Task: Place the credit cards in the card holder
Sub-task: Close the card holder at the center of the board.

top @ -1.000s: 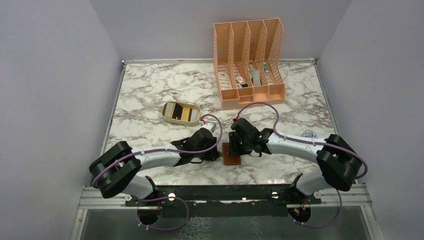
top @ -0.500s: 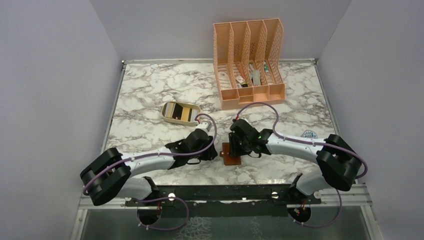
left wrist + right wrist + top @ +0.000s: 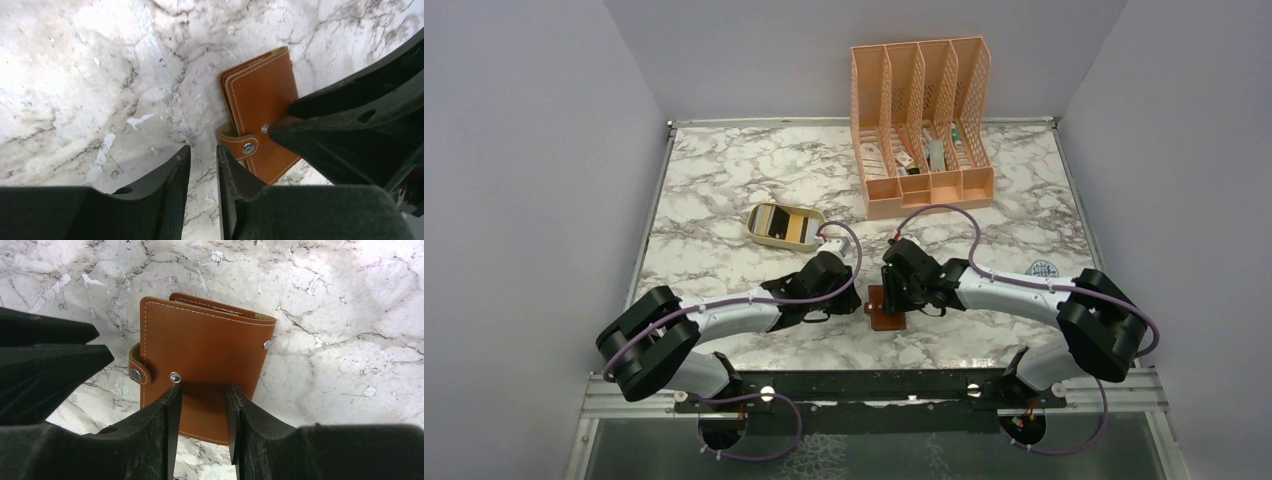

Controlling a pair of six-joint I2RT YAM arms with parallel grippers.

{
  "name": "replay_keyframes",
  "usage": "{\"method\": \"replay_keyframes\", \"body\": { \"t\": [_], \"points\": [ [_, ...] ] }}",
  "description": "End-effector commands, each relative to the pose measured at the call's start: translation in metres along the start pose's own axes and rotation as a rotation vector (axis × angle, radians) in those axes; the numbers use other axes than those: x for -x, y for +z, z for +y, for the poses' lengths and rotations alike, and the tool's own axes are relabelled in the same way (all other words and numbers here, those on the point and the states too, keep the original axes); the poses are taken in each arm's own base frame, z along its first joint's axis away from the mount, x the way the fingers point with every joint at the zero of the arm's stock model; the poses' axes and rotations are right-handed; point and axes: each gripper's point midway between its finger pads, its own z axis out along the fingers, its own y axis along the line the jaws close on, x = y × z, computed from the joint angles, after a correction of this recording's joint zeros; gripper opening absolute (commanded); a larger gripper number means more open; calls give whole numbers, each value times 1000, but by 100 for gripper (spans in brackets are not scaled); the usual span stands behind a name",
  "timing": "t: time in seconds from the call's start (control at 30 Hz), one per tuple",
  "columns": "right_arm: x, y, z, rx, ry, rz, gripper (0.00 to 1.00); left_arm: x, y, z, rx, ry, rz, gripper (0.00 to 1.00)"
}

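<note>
Left gripper [image 3: 203, 150]: narrowly parted, empty, at card holder's [image 3: 260, 95] 9 o'clock.
Right gripper [image 3: 202, 387]: parted, empty, over its cover.
Risk: you shove it, missing the tab [image 3: 239, 145].

Looks like a robotics lab test booth, not a home: marble-print tabletop [image 3: 724, 190] boxed in by plain pale walls [image 3: 524, 150] on three sides, metal mounting rail [image 3: 874, 396] along its near edge, cabled left arm [image 3: 724, 318] and right arm [image 3: 1014, 290] bolted there, peach mesh file organiser [image 3: 921, 120] toward the far right corner.
</note>
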Motion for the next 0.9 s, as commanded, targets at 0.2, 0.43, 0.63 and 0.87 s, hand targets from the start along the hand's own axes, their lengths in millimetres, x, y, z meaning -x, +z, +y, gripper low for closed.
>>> {"method": "replay_keyframes", "body": {
  "t": [0.2, 0.43, 0.63, 0.87],
  "points": [
    [4, -10, 12, 88, 42, -64, 33, 42, -3, -34, -179, -74, -64, 21],
    [4, -10, 15, 106, 43, -64, 31, 49, 1, -60, -306, -22, -41, 14],
    [6, -13, 18, 113, 48, -65, 31, 47, 14, -60, -309, 2, -16, 11],
    [14, -25, 41, 236, 71, -88, 31, 36, 28, -46, -260, 7, 17, 9]
  ]
}}
